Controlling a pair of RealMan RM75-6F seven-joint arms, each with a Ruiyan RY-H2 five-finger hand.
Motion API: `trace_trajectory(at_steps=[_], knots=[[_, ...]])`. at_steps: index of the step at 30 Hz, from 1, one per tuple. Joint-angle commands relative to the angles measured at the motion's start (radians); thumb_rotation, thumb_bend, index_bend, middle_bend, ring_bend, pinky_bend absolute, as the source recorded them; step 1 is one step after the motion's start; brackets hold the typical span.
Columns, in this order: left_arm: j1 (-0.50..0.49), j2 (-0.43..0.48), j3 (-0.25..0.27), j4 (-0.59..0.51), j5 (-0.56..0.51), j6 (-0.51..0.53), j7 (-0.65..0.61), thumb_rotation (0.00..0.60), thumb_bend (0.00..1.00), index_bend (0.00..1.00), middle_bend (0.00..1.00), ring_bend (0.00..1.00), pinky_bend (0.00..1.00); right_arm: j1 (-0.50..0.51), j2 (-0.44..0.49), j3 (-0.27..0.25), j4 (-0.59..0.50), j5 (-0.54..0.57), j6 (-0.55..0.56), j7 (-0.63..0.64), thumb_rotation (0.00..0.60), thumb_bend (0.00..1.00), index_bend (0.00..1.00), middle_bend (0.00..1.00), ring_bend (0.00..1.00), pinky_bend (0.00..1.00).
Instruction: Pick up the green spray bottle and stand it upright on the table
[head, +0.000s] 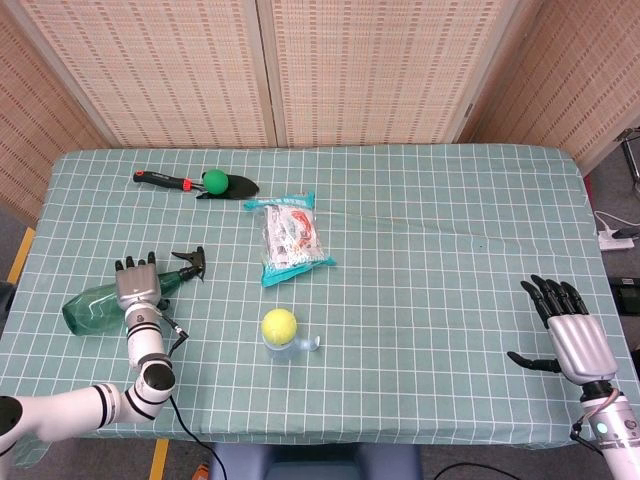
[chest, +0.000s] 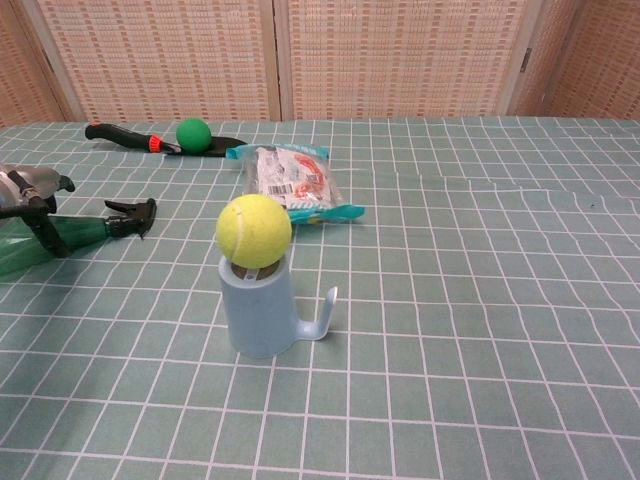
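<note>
The green spray bottle (head: 88, 305) lies on its side at the table's left, its black nozzle (head: 190, 262) pointing right and away. In the chest view its green neck (chest: 85, 230) and nozzle (chest: 130, 215) show at the left edge. My left hand (head: 137, 283) hovers over the bottle's shoulder just behind the nozzle, fingers apart and stretched forward. One dark finger (chest: 45, 235) hangs down in front of the bottle. The bottle rests on the cloth. My right hand (head: 568, 328) stays open near the front right edge, far from the bottle.
A yellow tennis ball (chest: 254, 230) sits on a pale blue cup (chest: 260, 310) at the front middle. A snack bag (head: 291, 238) lies behind it. A black trowel (head: 165, 181) with a green ball (head: 215, 181) lies at the back left.
</note>
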Motion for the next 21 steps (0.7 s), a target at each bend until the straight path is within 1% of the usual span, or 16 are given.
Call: trace_trajectory(at_steps=[1, 7, 12, 21], knots=[[0.002, -0.004, 0.001, 0.009, 0.007, -0.003, 0.006, 0.600, 0.22, 0.06, 0.17, 0.02, 0.00, 0.000, 0.000, 0.000, -0.001, 0.001, -0.001, 0.000, 0.600, 0.00, 0.00, 0.00, 0.00, 0.00], [0.006, -0.012, -0.005, 0.034, 0.003, -0.010, 0.020, 0.600, 0.22, 0.09, 0.18, 0.02, 0.00, 0.001, 0.001, -0.001, -0.002, 0.001, -0.002, 0.002, 0.600, 0.00, 0.00, 0.00, 0.00, 0.00], [0.011, -0.021, -0.018, 0.052, -0.010, -0.004, 0.029, 0.600, 0.22, 0.17, 0.19, 0.04, 0.00, 0.002, 0.004, -0.002, -0.004, 0.002, -0.007, 0.008, 0.600, 0.00, 0.00, 0.00, 0.00, 0.00], [0.016, -0.027, -0.027, 0.058, -0.001, -0.008, 0.041, 0.600, 0.23, 0.22, 0.21, 0.05, 0.00, 0.007, 0.012, -0.004, -0.013, 0.007, -0.022, 0.025, 0.600, 0.00, 0.00, 0.00, 0.00, 0.00]])
